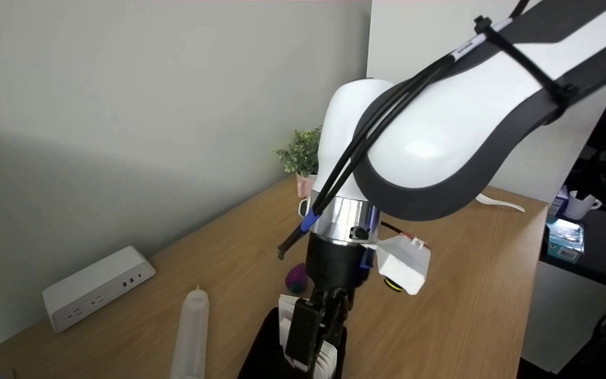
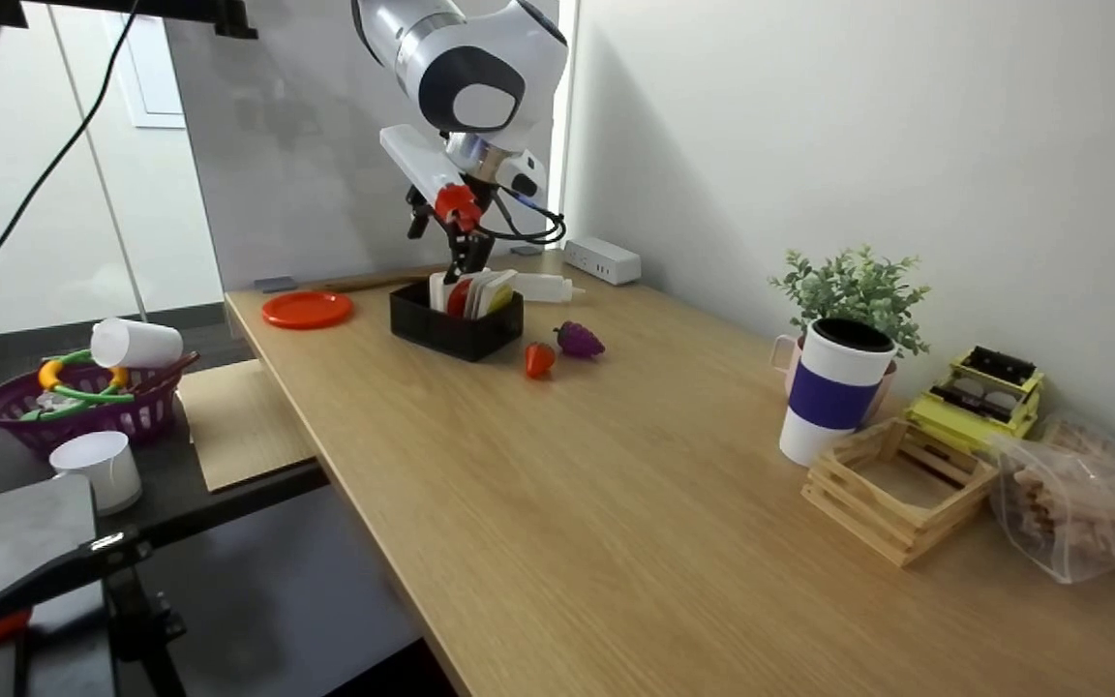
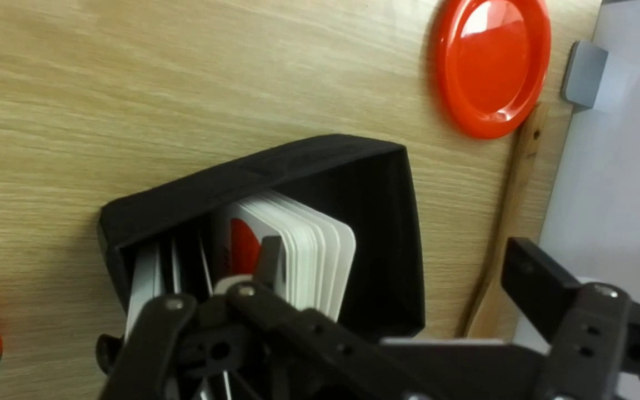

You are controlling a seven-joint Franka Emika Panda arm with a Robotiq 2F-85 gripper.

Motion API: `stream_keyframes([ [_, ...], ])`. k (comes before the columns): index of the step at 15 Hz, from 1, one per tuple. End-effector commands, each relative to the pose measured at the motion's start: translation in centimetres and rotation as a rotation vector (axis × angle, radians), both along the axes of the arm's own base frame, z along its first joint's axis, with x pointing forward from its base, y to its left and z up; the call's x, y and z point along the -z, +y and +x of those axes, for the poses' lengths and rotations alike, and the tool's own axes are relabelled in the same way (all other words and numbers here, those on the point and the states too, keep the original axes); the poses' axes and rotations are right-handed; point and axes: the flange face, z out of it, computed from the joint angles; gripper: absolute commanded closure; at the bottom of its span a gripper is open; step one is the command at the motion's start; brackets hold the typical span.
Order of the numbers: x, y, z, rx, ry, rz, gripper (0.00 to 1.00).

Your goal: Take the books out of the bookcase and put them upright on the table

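The white books stand leaning in the low black bookcase; one cover has a red mark. More thin books stand at its left end in the wrist view. The books and bookcase also show in an exterior view, on the wood-grain table. My gripper is wide open and empty. In the wrist view one finger overlaps the red-marked cover, beside the thick stack; the other is out past the bookcase's end wall. Contact cannot be told. The gripper partly hides the books in an exterior view.
A red plate, a strawberry, a purple toy fruit and a white bottle surround the bookcase. A wooden stick lies along the table's end by a partition. A power strip stands at the wall.
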Motion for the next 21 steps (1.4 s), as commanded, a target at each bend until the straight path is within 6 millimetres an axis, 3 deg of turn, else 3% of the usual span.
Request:
stream_keyframes([
  [1,-0.2,-0.4,-0.5,0.066,0.034,-0.033,0.0],
  [8,-1.0,-0.9,-0.9,0.224,0.112,-0.16,0.0],
  [11,-1.4,-0.1,-1.2,0.202,0.121,-0.174,0.0],
  [12,-0.3,0.0,-0.4,0.216,0.111,-0.148,0.0],
  [16,-1.0,0.4,-0.7,0.203,0.114,-0.15,0.0],
  [21,-3.2,3.5,-0.7,0.245,0.122,-0.276,0.0],
])
